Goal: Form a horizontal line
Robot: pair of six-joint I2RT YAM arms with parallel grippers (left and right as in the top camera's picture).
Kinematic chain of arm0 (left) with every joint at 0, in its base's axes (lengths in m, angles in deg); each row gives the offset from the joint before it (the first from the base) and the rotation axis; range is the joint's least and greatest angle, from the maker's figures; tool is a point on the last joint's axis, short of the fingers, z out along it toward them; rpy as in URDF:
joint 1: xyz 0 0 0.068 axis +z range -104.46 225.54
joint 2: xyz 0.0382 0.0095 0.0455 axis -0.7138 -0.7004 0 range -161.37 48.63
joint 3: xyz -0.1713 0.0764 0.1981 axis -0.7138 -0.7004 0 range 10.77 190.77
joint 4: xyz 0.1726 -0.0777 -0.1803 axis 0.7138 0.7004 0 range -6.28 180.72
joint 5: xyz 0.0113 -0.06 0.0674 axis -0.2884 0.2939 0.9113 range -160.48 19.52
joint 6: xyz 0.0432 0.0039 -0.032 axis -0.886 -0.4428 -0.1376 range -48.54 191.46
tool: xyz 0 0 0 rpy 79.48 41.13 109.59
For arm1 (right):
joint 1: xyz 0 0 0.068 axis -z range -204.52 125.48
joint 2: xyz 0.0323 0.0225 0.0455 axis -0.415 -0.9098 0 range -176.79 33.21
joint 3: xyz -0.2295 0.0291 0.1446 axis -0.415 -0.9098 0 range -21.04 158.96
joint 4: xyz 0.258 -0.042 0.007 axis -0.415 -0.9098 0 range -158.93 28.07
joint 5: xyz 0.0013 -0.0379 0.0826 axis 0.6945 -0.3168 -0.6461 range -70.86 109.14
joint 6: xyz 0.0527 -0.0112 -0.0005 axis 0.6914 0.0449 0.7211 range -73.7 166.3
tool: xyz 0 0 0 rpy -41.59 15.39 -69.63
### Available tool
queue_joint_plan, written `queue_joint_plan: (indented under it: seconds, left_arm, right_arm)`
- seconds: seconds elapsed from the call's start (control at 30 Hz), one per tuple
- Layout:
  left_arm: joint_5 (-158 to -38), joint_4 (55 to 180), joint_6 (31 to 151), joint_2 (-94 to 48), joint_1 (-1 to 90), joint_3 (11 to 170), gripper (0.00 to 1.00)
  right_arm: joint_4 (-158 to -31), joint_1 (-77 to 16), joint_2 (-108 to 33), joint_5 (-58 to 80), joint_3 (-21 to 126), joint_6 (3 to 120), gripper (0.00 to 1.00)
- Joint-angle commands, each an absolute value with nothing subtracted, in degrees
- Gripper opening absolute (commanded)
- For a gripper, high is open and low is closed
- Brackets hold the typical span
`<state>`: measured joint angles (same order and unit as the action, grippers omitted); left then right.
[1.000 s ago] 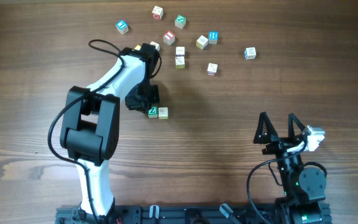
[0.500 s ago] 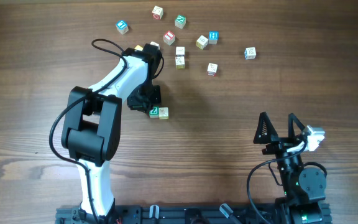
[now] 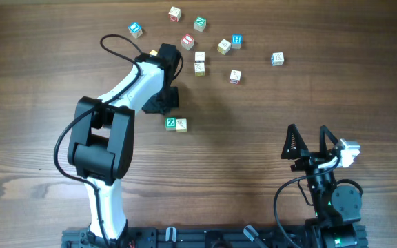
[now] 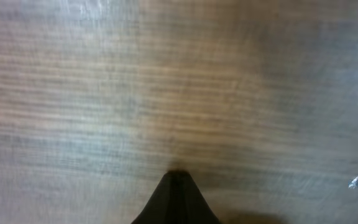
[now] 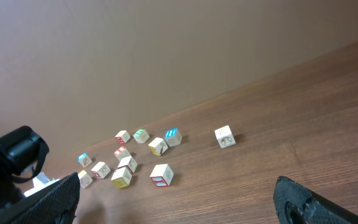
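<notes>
Letter Z on green cube (image 3: 170,123); adjoining cream cube (image 3: 181,125) perhaps lettered

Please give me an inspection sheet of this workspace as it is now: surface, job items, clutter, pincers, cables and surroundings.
Surface: wooden table; no spill or damage seen.
Job's things: horizontal line has two cubes so far, the green Z cube and a cream cube, side by side and seemingly touching.
Clutter: loose cubes scattered at the far side of the table, apart from the line.
Grippers: left pincer shut and empty, close to the line; right pincer open and empty, far from all cubes.
Cables: black cable loops off the left arm, clear of the cubes.
Surroundings: plain wall; nothing else seen.
</notes>
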<state>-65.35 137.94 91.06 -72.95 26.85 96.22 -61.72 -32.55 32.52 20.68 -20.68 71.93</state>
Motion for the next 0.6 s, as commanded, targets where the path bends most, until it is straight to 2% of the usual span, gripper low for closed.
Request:
queue_joint_plan:
  seconds: [0.0,0.17,0.33,0.57]
  left_arm:
    - [-64.61,132.58,91.87,-73.78,26.93,95.34,0.04]
    - [-68.7,126.57,91.84,-73.78,27.0,95.34,0.04]
    - [-70.47,129.02,92.89,-73.78,27.02,95.34,0.08]
    - [-73.49,131.45,93.37,-73.78,27.02,95.34,0.08]
  right_arm:
    - [-61.5,-32.31,32.61,20.0,-20.74,71.95,1.0]
    - [-61.5,-32.31,32.61,19.98,-20.74,71.95,1.0]
    - [-61.52,-32.31,32.61,19.98,-20.74,71.95,1.0]
    - [-61.5,-32.31,32.61,19.98,-20.74,71.97,1.0]
